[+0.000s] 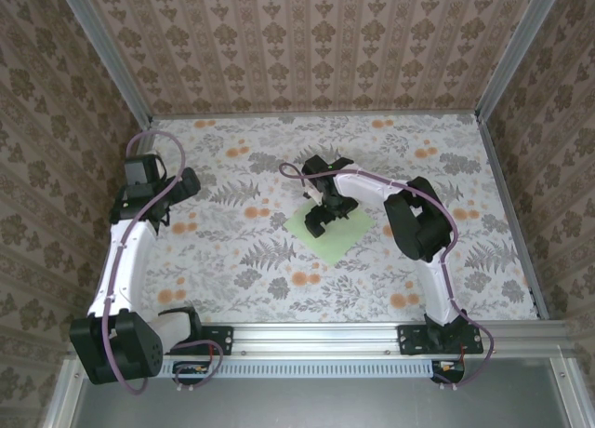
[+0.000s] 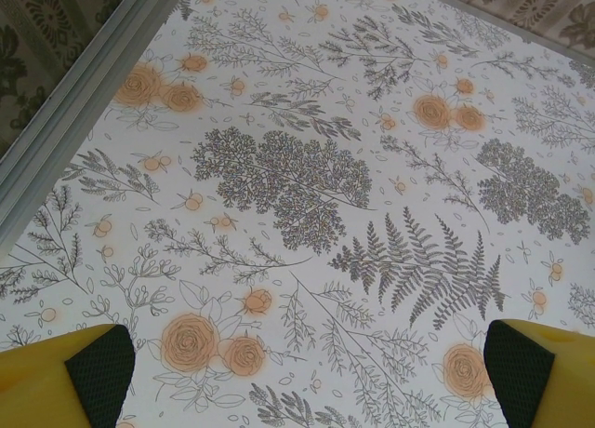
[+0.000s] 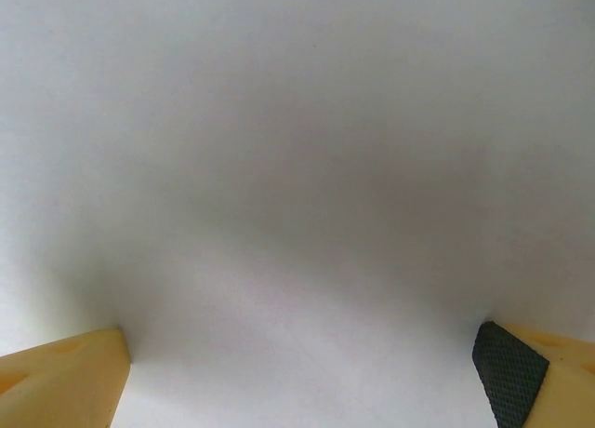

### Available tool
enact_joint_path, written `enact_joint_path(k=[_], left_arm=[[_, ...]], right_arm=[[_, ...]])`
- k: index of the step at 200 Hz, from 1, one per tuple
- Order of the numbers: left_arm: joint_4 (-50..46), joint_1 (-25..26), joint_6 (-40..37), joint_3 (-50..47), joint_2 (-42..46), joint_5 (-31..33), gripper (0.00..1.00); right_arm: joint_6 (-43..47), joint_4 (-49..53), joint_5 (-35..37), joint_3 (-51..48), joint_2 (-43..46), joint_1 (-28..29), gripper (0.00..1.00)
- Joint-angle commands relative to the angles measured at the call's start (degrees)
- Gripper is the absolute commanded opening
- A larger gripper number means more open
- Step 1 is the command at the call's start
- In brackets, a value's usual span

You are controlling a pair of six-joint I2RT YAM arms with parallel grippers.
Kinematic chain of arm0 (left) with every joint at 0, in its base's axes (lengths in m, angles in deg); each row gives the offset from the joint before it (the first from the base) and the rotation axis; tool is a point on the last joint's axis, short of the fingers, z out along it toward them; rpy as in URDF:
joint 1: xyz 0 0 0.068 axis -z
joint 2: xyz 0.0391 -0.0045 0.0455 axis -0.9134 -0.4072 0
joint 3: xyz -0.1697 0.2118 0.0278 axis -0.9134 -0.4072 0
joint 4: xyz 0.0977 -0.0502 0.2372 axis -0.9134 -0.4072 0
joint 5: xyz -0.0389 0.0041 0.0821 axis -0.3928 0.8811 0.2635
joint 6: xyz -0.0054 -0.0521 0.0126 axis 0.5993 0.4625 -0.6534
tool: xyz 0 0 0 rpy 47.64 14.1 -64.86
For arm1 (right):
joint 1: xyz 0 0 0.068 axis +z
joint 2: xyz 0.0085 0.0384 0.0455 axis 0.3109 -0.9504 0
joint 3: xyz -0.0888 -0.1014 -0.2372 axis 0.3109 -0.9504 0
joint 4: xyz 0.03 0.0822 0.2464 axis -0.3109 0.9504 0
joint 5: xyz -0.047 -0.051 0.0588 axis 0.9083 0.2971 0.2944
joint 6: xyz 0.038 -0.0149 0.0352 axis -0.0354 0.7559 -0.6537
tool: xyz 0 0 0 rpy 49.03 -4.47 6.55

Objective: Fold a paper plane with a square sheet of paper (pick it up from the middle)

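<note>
The square sheet of paper lies flat on the flowered table, pale green, turned like a diamond just right of the middle. My right gripper is down over the sheet's upper left part, open. In the right wrist view the plain pale sheet spreads under the right gripper, with its yellow fingers wide apart and nothing between them. My left gripper is at the left side of the table, far from the sheet. It is open above bare tablecloth. No paper plane is in view.
The table carries a fern and orange rose print. Patterned walls on metal rails close in the left, back and right sides. A rail runs close to the left gripper. The right arm's elbow stands right of the sheet.
</note>
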Motion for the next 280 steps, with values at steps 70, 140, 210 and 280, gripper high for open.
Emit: enact_joint_path(k=[70,140,210,280], left_arm=[[-1.0,-0.4,0.6,0.9,-1.1,-0.8,1.00],[-0.8,-0.4,3.1,0.6,-1.8,-2.3,1.00],[6.7,6.3,7.8,-5.6,-3.4,-13.8,1.00],[17.5,24.4,15.4,-7.1,-13.6,-15.6,0.96]], right_arm=[[-1.9,0.4,5.3,-4.2,-5.9,-0.2,0.93],[-5.6,-2.0,-0.3,-4.9,-0.5,-0.2,0.67],[-24.7,-22.7,-26.6,-17.9,18.0,-0.4,0.32],[-39.4,-37.8,-33.6,-27.9,18.7,-4.1,0.35]])
